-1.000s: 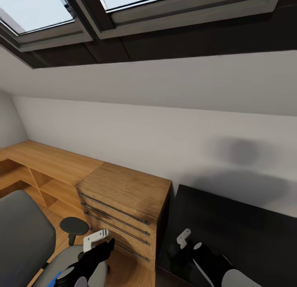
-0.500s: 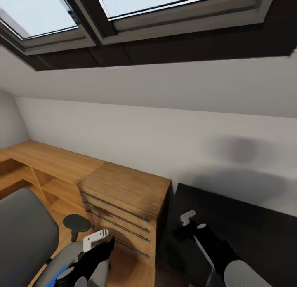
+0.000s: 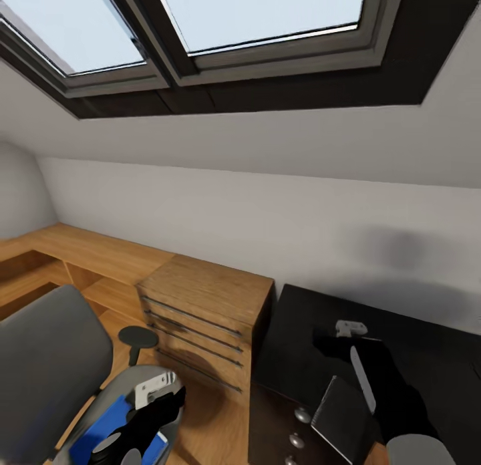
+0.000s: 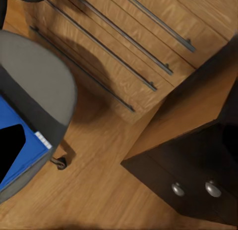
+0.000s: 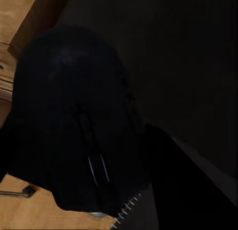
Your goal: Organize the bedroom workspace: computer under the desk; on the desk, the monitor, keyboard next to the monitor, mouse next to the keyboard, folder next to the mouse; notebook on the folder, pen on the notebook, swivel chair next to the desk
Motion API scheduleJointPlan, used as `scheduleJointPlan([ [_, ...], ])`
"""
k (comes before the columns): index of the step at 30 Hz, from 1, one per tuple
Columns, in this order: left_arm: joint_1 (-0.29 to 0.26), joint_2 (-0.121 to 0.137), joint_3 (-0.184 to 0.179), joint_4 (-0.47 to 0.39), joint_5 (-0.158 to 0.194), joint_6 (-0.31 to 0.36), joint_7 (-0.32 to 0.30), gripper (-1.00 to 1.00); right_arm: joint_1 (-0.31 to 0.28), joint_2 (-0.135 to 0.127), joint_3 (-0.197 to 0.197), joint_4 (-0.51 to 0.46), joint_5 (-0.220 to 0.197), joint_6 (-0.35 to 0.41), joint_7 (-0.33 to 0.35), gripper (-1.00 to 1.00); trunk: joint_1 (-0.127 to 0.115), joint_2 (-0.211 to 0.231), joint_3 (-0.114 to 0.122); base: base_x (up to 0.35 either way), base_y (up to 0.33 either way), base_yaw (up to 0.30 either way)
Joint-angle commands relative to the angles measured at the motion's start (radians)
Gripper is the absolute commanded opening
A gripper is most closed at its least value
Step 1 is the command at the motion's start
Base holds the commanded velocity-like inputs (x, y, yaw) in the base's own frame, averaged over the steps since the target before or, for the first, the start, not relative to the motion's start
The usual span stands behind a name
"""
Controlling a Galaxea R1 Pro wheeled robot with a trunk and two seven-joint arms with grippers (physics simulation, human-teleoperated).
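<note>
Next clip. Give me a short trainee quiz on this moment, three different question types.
1. True or false: the folder lies on the swivel chair.
2. What stands between the swivel chair and the desk? A) wooden drawer cabinet B) bed C) sofa
3. Fill in: the right gripper is over the ___.

Key: 1 true; 2 A; 3 desk.

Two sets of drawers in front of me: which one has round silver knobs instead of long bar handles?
The black drawers under the desk, near the right arm, have the round silver knobs. The light wooden cabinet beside it has long bar handles.
</note>
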Motion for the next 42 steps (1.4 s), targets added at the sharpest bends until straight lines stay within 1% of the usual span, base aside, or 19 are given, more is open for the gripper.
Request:
scheduleJointPlan([
  [1,0.000,0.000,-0.001,-0.001,0.010,0.003,0.009,1.00,0.000,0.000,-0.003,-0.003,-0.001,0.006,0.005,-1.00,-0.004,0.005,0.001,-0.185,0.000,0.000],
  [3,0.000,0.000,-0.001,-0.001,0.010,0.003,0.010,1.00,0.000,0.000,-0.005,-0.011,-0.004,0.008,0.005,-1.00,-0.011,0.019,0.007,-0.107,0.000,0.000],
  [5,0.000,0.000,-0.001,-0.001,0.010,0.003,0.009,1.00,0.000,0.001,-0.007,-0.030,-0.021,0.010,0.005,-1.00,-0.019,0.033,0.014,-0.050,0.000,0.000],
  [6,0.000,0.000,-0.001,-0.001,0.011,0.003,0.009,1.00,0.000,0.001,-0.007,-0.040,-0.058,0.010,0.005,-1.00,-0.023,0.040,0.017,-0.016,0.000,-0.022],
  [7,0.000,0.000,-0.001,-0.001,0.011,0.003,0.009,1.00,0.000,0.001,-0.007,-0.042,-0.069,0.010,0.004,-1.00,-0.027,0.047,0.020,-0.013,0.000,-0.027],
  [8,0.000,0.000,-0.001,-0.001,0.011,0.003,0.009,1.00,0.000,0.001,-0.008,-0.044,-0.088,0.010,0.004,-1.00,-0.031,0.054,0.023,-0.008,0.000,-0.021],
  [9,0.000,0.000,-0.001,-0.001,0.011,0.003,0.009,1.00,0.000,0.001,-0.008,-0.045,-0.096,0.010,0.004,-1.00,-0.034,0.061,0.026,-0.007,0.000,-0.017],
  [12,0.000,0.000,-0.001,-0.001,0.012,0.004,0.008,1.00,0.001,0.000,-0.008,-0.050,-0.122,0.010,0.003,-1.00,-0.034,0.061,0.026,-0.002,0.000,-0.006],
  [14,0.000,0.000,-0.001,-0.001,0.012,0.005,0.008,1.00,0.002,0.000,-0.008,-0.050,-0.125,0.010,0.003,-1.00,-0.034,0.061,0.027,-0.001,0.000,-0.019],
  [17,0.000,0.001,-0.001,0.003,0.012,0.005,0.007,1.00,0.008,0.000,-0.008,-0.050,-0.128,0.009,0.003,-1.00,-0.034,0.061,0.029,-0.010,0.000,-0.258],
  [27,0.000,0.001,-0.001,0.004,0.012,0.004,0.007,1.00,0.008,0.000,-0.009,-0.050,-0.129,0.004,0.003,-1.00,-0.034,0.061,0.032,-0.285,0.108,-0.245],
  [35,0.000,0.001,-0.001,0.005,0.012,0.005,0.007,1.00,0.008,-0.001,-0.013,-0.052,-0.129,0.004,-0.001,-1.00,-0.034,0.061,0.033,-0.307,0.088,-0.020],
  [42,0.000,0.001,-0.001,0.010,0.011,0.005,0.007,1.00,0.008,-0.002,-0.022,-0.052,-0.129,0.004,-0.001,-1.00,-0.034,0.061,0.033,-0.069,0.004,-0.004],
])
